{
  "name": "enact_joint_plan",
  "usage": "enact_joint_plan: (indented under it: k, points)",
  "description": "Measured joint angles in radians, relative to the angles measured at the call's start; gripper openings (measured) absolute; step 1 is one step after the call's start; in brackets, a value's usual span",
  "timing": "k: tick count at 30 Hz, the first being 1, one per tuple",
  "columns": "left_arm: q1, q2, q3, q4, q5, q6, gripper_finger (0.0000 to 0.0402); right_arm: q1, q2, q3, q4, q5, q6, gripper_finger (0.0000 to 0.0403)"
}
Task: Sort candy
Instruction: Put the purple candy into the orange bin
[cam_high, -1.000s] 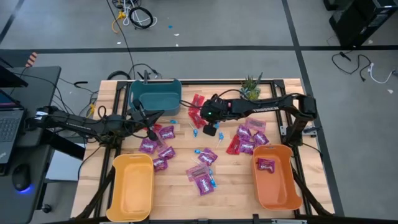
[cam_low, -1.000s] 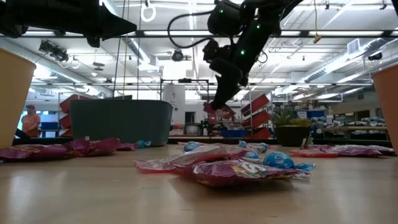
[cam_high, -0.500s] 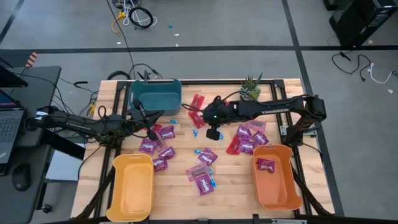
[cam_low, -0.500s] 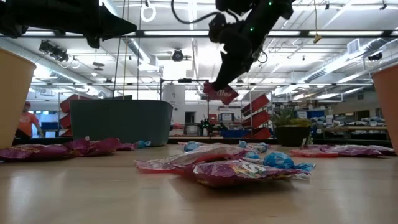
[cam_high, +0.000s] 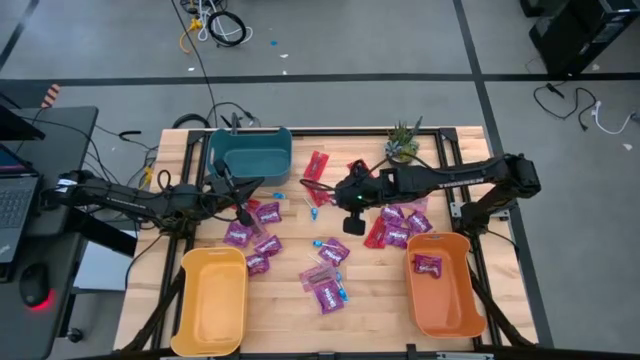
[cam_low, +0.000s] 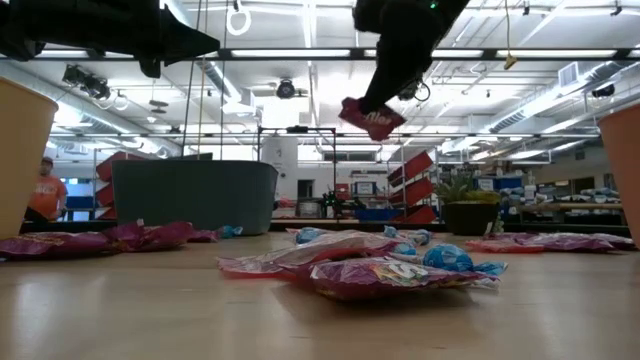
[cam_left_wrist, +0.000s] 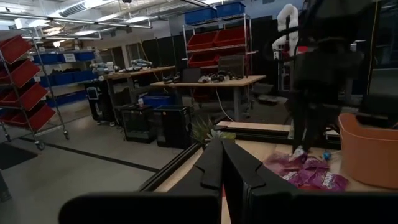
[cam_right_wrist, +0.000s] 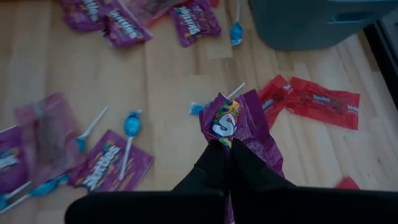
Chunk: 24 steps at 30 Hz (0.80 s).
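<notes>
Purple packets, red packets and blue lollipops lie scattered flat on the wooden table. My right gripper hangs above the table's middle, shut on one purple packet, which also shows high up in the low view. My left gripper waits shut and holding nothing near the teal bin; its fingers show closed together in the left wrist view. My right gripper pinches the purple packet between its two fingers at one crumpled end. The fingers slant down from the table's right side. The packet is lifted clear of the table and sticks out tilted past the fingertips.
A yellow bin stands at the near left. An orange bin at the near right holds a purple packet. A small potted plant stands at the far edge. Purple packets and blue lollipops lie between the two near bins.
My right gripper has risen with the purple packet, carrying it well clear of the table, and has drifted a little toward the table's right and near edges. It has stayed shut on the packet throughout.
</notes>
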Motion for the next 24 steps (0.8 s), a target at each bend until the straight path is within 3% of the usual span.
enact_joint_plan:
  k: [24]
  points:
    - [0.000, 0.000, 0.000, 0.000, 0.000, -0.001, 0.0006, 0.225, -0.170, 0.000, -0.121, -0.054, 0.144, 0.0000]
